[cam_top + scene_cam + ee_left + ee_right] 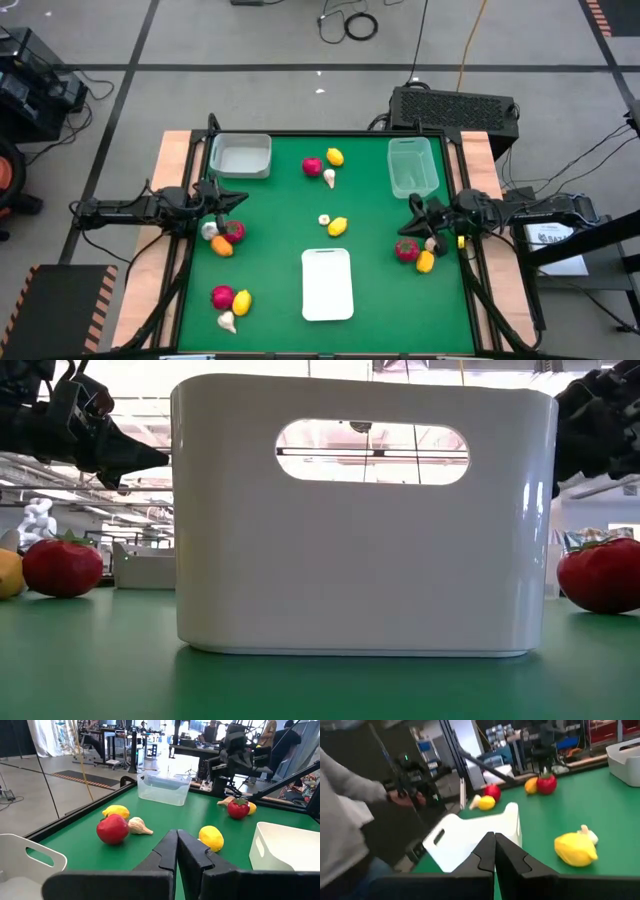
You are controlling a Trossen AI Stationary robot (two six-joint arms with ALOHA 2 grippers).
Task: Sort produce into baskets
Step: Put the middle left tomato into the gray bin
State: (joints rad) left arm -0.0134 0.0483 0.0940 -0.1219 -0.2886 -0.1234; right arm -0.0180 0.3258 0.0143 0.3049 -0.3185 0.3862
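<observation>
— What's the work surface?
— A table topped with a green mat, pale wooden strips along both sides.
— And on it?
— A whitish-grey rectangular plastic tub at the far left, a pale green-tinted translucent tub at the far right, a white rectangular bin near the front middle.
— Loose pieces?
— Small round red fruits, yellow lemon shapes and white garlic-like bulbs, scattered in small clusters across the mat.

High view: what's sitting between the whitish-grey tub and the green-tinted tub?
In the high view, between the whitish-grey tub and the green-tinted tub: a red piece, a yellow lemon and a garlic bulb.
</observation>
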